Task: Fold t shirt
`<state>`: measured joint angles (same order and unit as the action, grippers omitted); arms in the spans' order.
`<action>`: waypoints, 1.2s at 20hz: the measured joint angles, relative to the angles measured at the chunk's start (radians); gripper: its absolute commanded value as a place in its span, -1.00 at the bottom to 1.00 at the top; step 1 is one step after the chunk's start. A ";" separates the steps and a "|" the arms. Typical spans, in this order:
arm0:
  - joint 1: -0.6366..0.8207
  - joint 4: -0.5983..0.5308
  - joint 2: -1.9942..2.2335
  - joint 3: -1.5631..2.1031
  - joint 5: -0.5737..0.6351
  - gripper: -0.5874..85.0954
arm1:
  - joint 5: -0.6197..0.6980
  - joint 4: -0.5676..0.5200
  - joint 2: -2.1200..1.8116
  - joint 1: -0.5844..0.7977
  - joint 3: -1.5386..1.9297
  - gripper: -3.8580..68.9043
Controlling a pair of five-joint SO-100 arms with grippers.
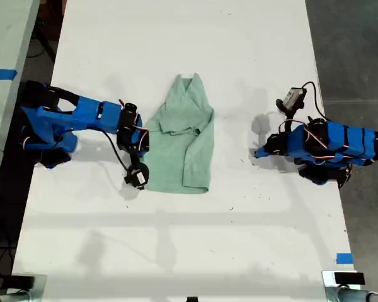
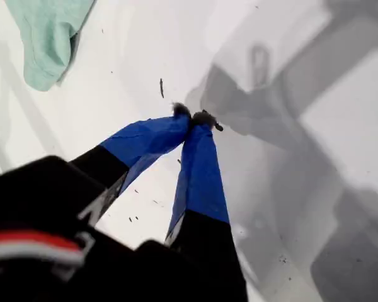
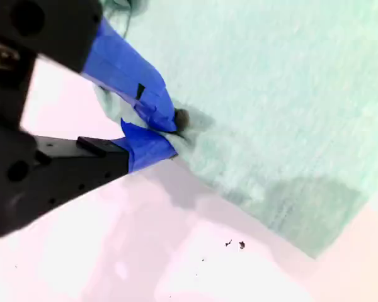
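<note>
In the second wrist view, my second gripper (image 3: 173, 135) is being held narrowed to a pinch, its blue-taped jaws nearly meeting on a small gather of cloth at the edge of the t shirt (image 3: 271, 94). Judged from this, a side edge is being taken up for a fold. The step is being done well only if the pinch is kept firm and shallow. The edge would best be raised just clear of the white table (image 1: 176, 251) and carried flat across towards the exterior view's right, so that the body is not being dragged along with it. In the exterior view this gripper (image 1: 137, 175) is being shown at the lower left corner of the shirt (image 1: 186, 141), left of the frame's centre. The garment is lying near the middle of the frame, pale mint green, soft and thin. Its hem is lying towards the lower part of the frame and its pointed collar end towards the upper part. One sleeve or flap is being seen already lying over the body, leaving wrinkles across the middle. Farther off, at the exterior view's right, my first gripper (image 1: 259, 153) is being held well apart from the cloth. In its own view its jaws (image 2: 195, 117) are closed tip to tip on nothing, with only a corner of the shirt (image 2: 47, 38) in sight.
</note>
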<state>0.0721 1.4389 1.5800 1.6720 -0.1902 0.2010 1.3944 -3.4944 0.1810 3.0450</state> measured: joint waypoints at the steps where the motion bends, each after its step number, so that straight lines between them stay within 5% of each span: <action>1: 0.000 0.032 0.003 -0.054 0.005 -0.99 | 0.000 0.000 0.000 0.000 0.000 -0.86; 8: 0.018 0.124 -0.370 -0.658 0.166 -0.99 | 0.000 0.000 0.000 0.000 0.000 -0.86; 13: 0.046 -0.017 -0.448 -0.750 0.262 -0.99 | 0.000 0.000 0.000 0.000 0.000 -0.86; 16: 0.048 -0.140 -0.482 -0.750 0.333 -0.61 | 0.000 0.000 0.000 0.000 0.000 -0.86; 21: 0.063 -0.166 -0.601 -0.750 0.362 -0.51 | 0.000 0.000 0.000 0.000 0.000 -0.86; 22: 0.072 -0.149 -0.615 -0.750 0.362 -0.53 | 0.000 0.000 0.000 0.002 0.000 -0.86; 23: 0.080 -0.130 -0.615 -0.750 0.362 -0.95 | 0.000 0.000 0.000 0.002 0.000 -0.86; 24: 0.084 -0.112 -0.614 -0.750 0.359 -0.98 | 0.000 0.000 0.000 0.002 0.000 -0.86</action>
<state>0.1565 1.3269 0.9664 0.9219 0.1687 0.2010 1.3944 -3.4944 0.1825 3.0450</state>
